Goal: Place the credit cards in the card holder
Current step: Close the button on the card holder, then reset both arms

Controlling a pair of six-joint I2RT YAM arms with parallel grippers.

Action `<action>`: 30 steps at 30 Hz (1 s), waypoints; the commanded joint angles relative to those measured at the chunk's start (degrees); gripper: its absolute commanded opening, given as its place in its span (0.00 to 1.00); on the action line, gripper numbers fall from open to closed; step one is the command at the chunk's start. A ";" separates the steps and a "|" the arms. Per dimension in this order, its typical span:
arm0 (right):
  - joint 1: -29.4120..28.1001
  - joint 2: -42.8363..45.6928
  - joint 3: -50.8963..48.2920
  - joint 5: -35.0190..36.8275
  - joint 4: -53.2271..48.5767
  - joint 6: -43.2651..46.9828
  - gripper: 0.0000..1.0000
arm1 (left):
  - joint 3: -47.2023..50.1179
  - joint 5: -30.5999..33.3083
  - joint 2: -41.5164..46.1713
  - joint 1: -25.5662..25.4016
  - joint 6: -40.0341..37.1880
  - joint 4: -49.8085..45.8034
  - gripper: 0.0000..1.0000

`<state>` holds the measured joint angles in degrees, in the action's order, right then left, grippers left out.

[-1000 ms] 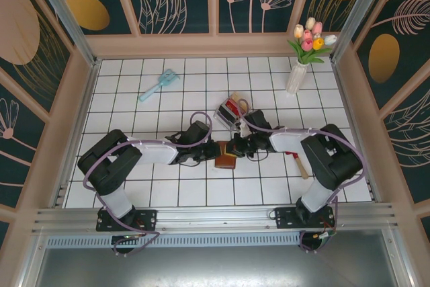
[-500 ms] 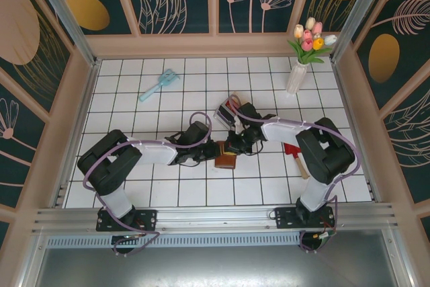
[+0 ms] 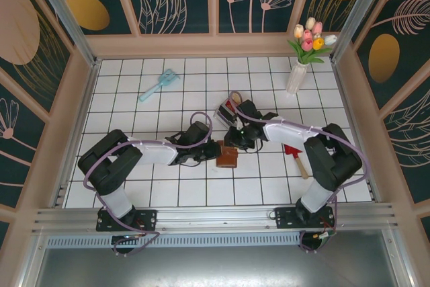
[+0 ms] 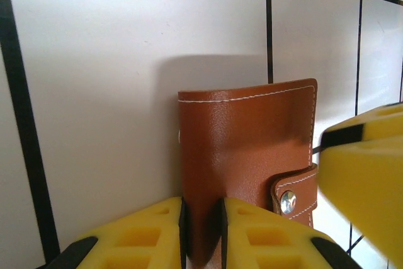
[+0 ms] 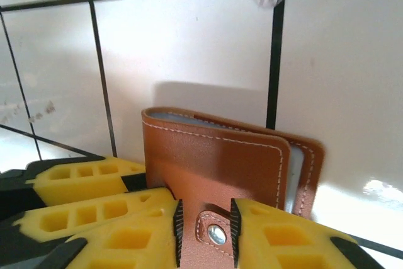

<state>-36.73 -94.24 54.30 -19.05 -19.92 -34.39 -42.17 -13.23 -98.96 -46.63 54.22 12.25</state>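
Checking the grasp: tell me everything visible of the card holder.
The card holder is a brown leather-look booklet with white stitching, folded shut, pale grey leaves showing at its edge. A snap strap with a metal stud wraps round one side. The left gripper pinches one cover edge; the right gripper straddles the strap, contact unclear. It is over the white tiled table.

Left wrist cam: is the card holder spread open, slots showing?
No, the card holder is folded, outer cover showing, its edge pinched by the left gripper.

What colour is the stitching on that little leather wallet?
White, on the brown card holder; clearest in the left wrist view.
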 commanded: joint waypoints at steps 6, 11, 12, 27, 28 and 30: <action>2.05 8.83 -4.71 7.01 0.51 -1.44 0.27 | 0.09 -0.48 -0.68 -0.53 -1.52 -3.08 0.28; 5.06 20.48 -9.35 21.04 2.62 0.02 0.37 | -0.50 1.63 6.06 -0.56 -2.79 -3.29 0.47; 5.09 22.97 -9.49 25.71 2.63 1.74 0.41 | -0.46 3.56 8.23 -0.54 -3.28 -3.74 0.51; 34.76 21.14 -40.11 37.04 70.64 31.95 0.97 | 17.10 66.75 38.13 18.05 -37.17 10.42 0.99; 34.88 20.35 -41.87 33.22 75.66 33.40 0.97 | 19.52 66.15 37.63 19.91 -39.71 14.85 0.99; 35.27 17.26 -41.90 30.52 81.47 34.86 0.97 | 21.02 66.69 35.28 22.89 -41.57 19.40 0.99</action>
<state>-1.91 -74.91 12.38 20.10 39.94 -4.49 -23.53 45.54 -61.52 -26.68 22.96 19.03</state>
